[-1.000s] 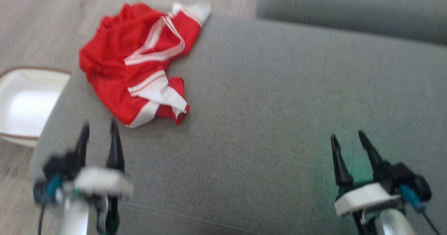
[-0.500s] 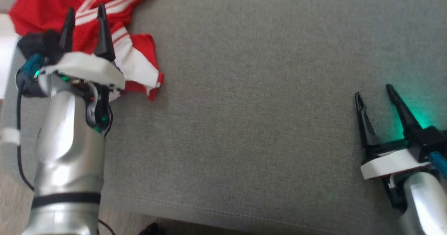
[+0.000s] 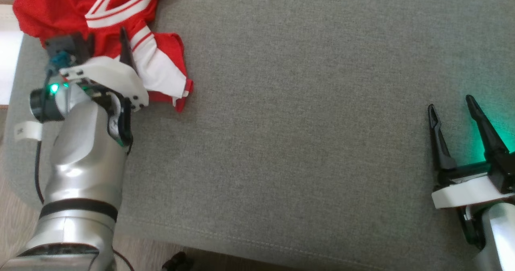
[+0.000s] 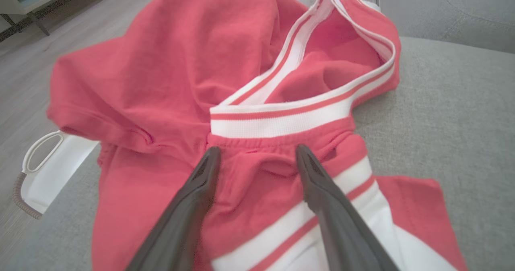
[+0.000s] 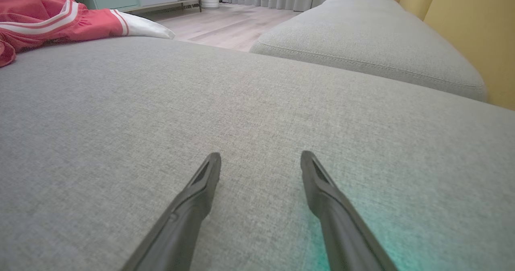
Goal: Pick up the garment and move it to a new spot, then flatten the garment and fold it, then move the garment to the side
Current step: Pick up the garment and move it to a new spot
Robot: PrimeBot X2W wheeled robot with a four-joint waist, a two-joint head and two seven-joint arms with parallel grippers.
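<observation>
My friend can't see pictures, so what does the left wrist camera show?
A crumpled red garment with white striped bands lies on a grey sofa cushion. The open left gripper points its two dark fingers at a fold just below one white band. A white basket with a handle peeks out at the left.
</observation>
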